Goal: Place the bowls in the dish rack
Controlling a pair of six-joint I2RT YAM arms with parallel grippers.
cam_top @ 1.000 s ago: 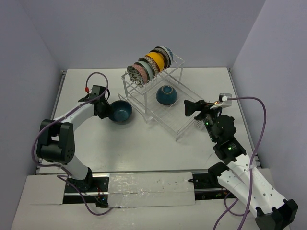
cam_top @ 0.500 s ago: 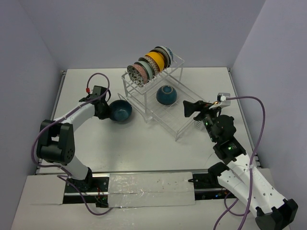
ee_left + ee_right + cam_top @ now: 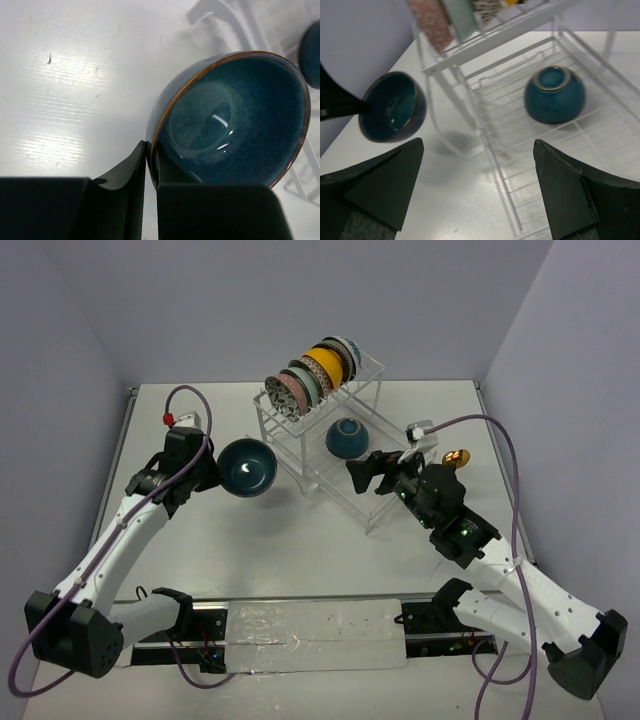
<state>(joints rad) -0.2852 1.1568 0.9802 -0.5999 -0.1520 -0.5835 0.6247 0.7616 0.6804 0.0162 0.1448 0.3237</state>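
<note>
Pinching the dark blue bowl by its rim in my left gripper; dish rack sits just to its right, my right gripper wide open beside it.

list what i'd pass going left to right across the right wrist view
left pincer → dark blue bowl it grips → pale green dish on the upper shelf → upturned dark blue bowl on the lower tray; the dish rack spans most of the view, so it is left out
</note>
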